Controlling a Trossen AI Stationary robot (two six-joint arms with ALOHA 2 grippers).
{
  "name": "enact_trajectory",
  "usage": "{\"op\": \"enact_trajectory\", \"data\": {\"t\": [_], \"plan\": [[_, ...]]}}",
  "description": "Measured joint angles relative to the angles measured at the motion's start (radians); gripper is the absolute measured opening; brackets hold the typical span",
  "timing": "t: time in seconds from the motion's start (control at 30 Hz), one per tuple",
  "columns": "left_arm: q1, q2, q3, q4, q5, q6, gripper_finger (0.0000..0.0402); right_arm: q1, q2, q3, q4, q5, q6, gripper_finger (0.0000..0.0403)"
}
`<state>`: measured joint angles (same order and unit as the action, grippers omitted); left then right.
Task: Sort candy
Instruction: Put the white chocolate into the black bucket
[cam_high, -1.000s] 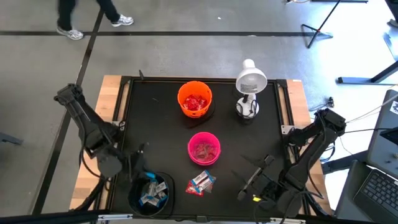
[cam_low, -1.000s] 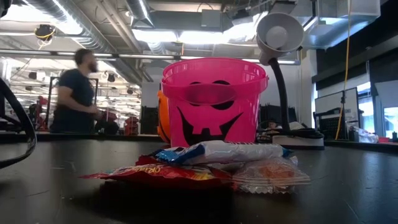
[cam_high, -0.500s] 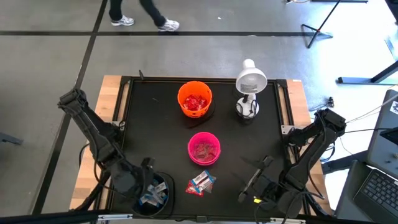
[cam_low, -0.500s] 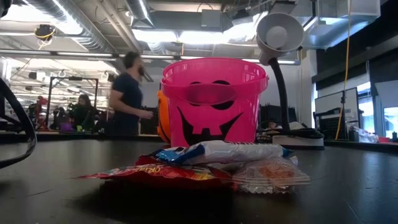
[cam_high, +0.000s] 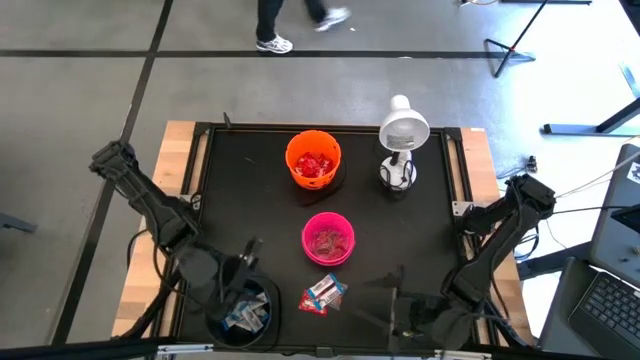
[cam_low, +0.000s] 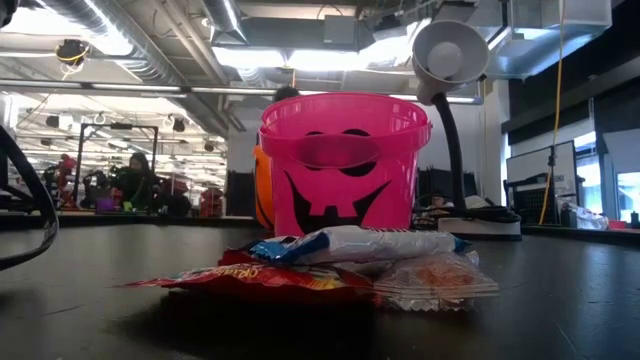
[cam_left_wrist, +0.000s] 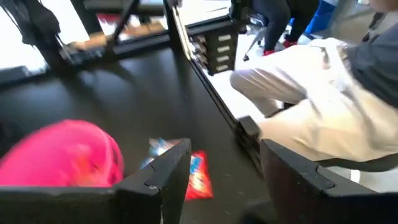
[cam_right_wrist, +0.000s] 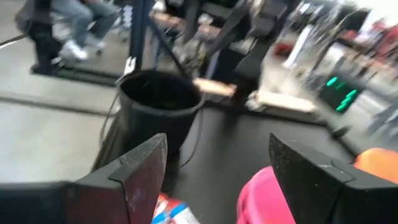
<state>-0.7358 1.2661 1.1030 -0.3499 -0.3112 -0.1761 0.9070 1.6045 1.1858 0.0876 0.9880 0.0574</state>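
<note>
A small pile of candy (cam_high: 322, 293) lies on the black table near its front edge. In the low view it is a red wrapper (cam_low: 270, 282), a blue-and-white one (cam_low: 350, 243) and a clear pinkish one (cam_low: 435, 278). Behind it stands the pink bowl (cam_high: 328, 238) with pinkish candy, and farther back the orange bowl (cam_high: 313, 160) with red candy. The black bowl (cam_high: 243, 310) at the front left holds blue-and-white candy. My left gripper (cam_high: 250, 255) hangs open over that bowl's far rim, empty (cam_left_wrist: 224, 168). My right gripper (cam_high: 385, 300) is open right of the pile, empty (cam_right_wrist: 217, 162).
A white desk lamp (cam_high: 400, 135) stands at the back right of the table. The table's raised frame (cam_high: 200, 180) runs along its sides. A person's legs (cam_high: 290, 20) cross the floor behind the table, and a seated person (cam_left_wrist: 323, 106) shows beyond the table's edge.
My left gripper has moved toward the table's right, over the black bowl's far rim. My right gripper has turned a little, still pointing left toward the candy pile. A person has walked across behind the table.
</note>
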Motion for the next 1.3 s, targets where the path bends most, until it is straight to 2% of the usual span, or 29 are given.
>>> {"op": "enact_trajectory", "data": {"t": [0.17, 0.33, 0.47, 1.3], "plan": [[0.074, 0.0, 0.0, 0.026, 0.011, 0.155, 0.0183, -0.048, 0.0, 0.0, -0.131, -0.144, 0.18, 0.0278], [0.16, 0.001, 0.0, 0.023, -0.004, 0.163, 0.0183, -0.078, 0.0, 0.0, -0.213, -0.224, 0.273, 0.0278], [0.197, 0.0, 0.0, 0.022, 0.041, 0.193, 0.0183, -0.079, 0.0, 0.0, -0.261, -0.229, 0.322, 0.0278], [0.247, -0.075, 0.0, 0.026, 0.056, 0.363, 0.0183, -0.077, 0.0, 0.0, -0.337, -0.203, 0.494, 0.0278]]}}
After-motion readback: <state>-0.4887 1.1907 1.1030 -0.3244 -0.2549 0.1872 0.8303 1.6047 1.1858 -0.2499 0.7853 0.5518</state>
